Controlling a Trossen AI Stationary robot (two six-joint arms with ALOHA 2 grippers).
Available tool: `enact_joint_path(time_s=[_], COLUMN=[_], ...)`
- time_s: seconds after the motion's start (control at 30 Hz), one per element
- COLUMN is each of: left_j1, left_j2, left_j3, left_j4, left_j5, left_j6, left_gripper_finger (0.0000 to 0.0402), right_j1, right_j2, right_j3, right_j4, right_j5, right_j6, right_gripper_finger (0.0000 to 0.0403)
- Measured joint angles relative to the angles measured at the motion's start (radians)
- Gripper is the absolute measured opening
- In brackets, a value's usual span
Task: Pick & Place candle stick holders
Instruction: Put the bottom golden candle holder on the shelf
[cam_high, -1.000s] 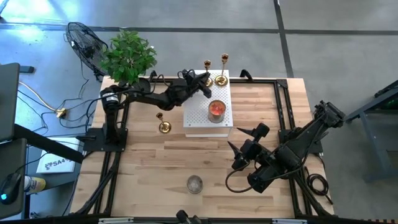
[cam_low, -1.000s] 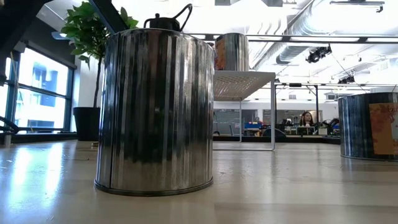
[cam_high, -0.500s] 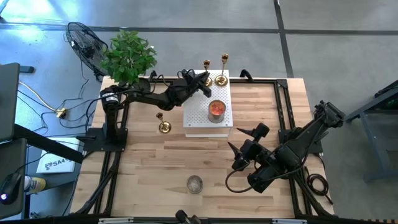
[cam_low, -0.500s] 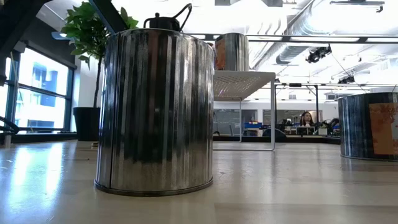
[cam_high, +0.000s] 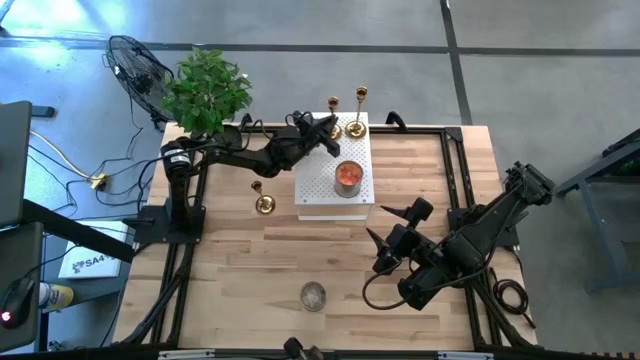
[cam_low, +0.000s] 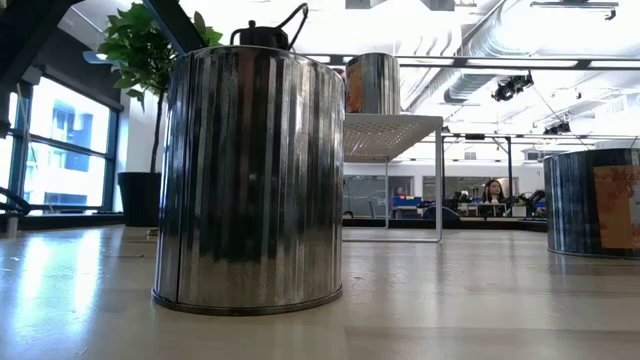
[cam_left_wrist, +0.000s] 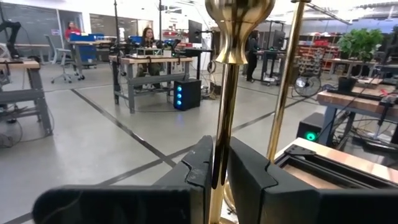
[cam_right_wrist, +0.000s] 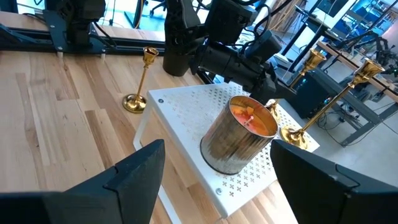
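A slim shiny gold-brass candlestick (cam_left_wrist: 222, 124) is clamped by the left gripper (cam_high: 327, 133) fingers at the white perforated stand's (cam_high: 318, 190) far edge. The right gripper (cam_high: 392, 228) fingers are spread, empty. "SA" is read on a floor label (cam_high: 92, 262).

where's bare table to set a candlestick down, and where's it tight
Bare wood lies left of the small tin, below the lone candlestick, and right of the white stand toward the frame. Tight: the stand's far end, where the left gripper grips one candlestick beside another, behind the candle tin.
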Motion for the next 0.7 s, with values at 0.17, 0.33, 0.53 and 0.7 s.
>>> enact_joint_path(time_s=[0.17,0.33,0.53,0.7], left_j1=[0.0,0.002,0.002,0.002], left_j2=[0.0,0.0,0.0,0.0], left_j3=[0.0,0.0,0.0,0.0], left_j4=[0.001,0.002,0.0,0.0], left_j5=[0.044,0.057,0.057,0.054], left_j6=[-0.031,-0.053,-0.053,-0.054], left_gripper_finger=[0.0042,0.0042,0.0043,0.008], right_j1=[0.0,0.0,0.0,0.0], right_j2=[0.0,0.0,0.0,0.0], right_j3=[0.0,0.0,0.0,0.0], right_j4=[0.0,0.0,0.0,0.0], right_j5=[0.0,0.0,-0.005,-0.006], right_j6=[0.0,0.0,0.004,0.004], right_gripper_finger=[0.0287,0.0287,0.0287,0.0287])
